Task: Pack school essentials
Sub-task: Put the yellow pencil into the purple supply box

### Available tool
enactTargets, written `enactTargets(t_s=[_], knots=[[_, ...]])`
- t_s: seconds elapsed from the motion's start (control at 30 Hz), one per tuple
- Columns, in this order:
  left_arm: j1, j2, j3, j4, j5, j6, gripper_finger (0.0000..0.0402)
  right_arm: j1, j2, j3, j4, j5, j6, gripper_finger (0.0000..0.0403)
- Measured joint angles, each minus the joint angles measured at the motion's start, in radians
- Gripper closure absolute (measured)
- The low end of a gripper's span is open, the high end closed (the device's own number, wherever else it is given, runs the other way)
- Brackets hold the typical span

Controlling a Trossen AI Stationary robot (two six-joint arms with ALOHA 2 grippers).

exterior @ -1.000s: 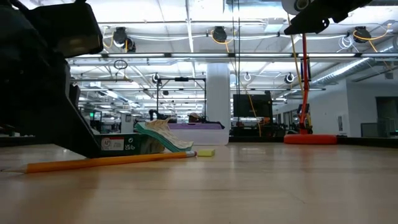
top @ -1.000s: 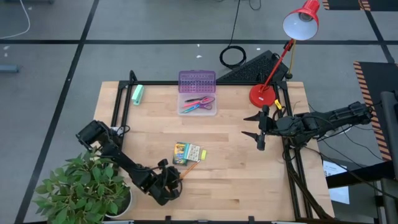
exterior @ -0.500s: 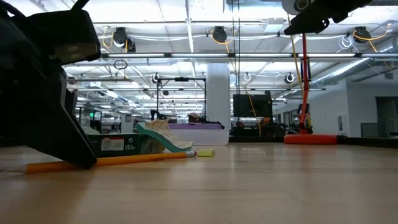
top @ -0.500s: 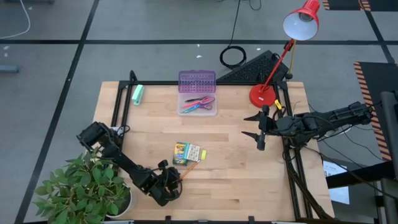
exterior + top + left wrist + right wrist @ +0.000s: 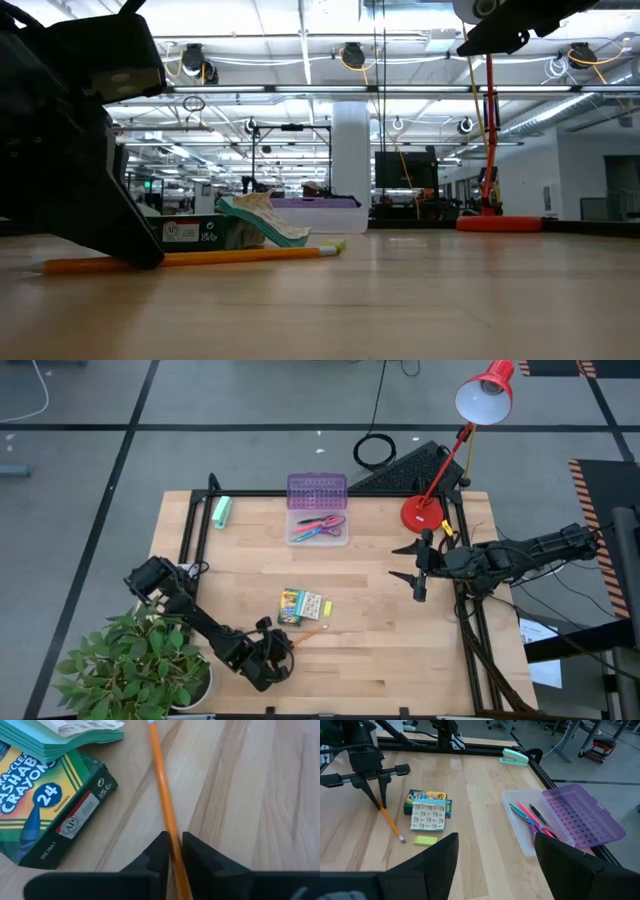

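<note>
An orange pencil (image 5: pixel 309 633) lies on the wood table in front of the yellow-green crayon box (image 5: pixel 291 601). A small pale card set (image 5: pixel 312 605) lies against the box, with a small yellow piece (image 5: pixel 327 608) beside it. My left gripper (image 5: pixel 287 647) stands over the pencil's near-left part and is shut on it. The clear box (image 5: pixel 318 528) at the far middle holds purple-handled scissors and pens; its purple lid (image 5: pixel 317 490) lies open behind it. My right gripper (image 5: pixel 418 568) hovers open near the table's right edge. My left gripper pinches the pencil's shaft (image 5: pixel 170 832) between its two fingers, toward the pencil's near-left end. The fingers (image 5: pixel 374 795) point down from above and lie across the pencil. The pencil lies flat on the table, its free end (image 5: pixel 401 839) toward the yellow piece.
A mint-green stapler (image 5: pixel 221 511) lies at the far left. A red desk lamp (image 5: pixel 422 512) stands at the far right. A potted plant (image 5: pixel 140 660) crowds the near left corner beside my left arm. Bare wood stretches between the crayon box and my right gripper.
The pencil has turned a little on the table: its free end has swung toward the table's right edge, in front of the yellow piece, while the part in my left gripper has stayed in place. My left gripper has closed on the pencil.
</note>
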Motion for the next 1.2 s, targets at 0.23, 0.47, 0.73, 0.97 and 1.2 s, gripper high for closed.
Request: enactTargets(t_s=[0.23, 0.47, 0.73, 0.97, 1.2], knots=[[0.000, 0.000, -0.001, 0.012, 0.002, 0.042, 0.0368, 0.000, 0.000, 0.000, 0.000, 0.000, 0.000, 0.0147], [0.000, 0.001, -0.001, 0.015, 0.002, 0.067, 0.0370, 0.000, 0.000, 0.000, 0.000, 0.000, 0.000, 0.0147], [0.001, -0.008, -0.003, 0.020, 0.004, 0.080, 0.0371, 0.000, 0.000, 0.000, 0.000, 0.000, 0.000, 0.0147], [0.007, -0.063, -0.006, 0.020, -0.007, 0.137, 0.0371, 0.000, 0.000, 0.000, 0.000, 0.000, 0.000, 0.0147], [0.027, -0.107, -0.005, 0.028, -0.021, 0.196, 0.0371, 0.000, 0.000, 0.000, 0.001, 0.000, 0.000, 0.0147]])
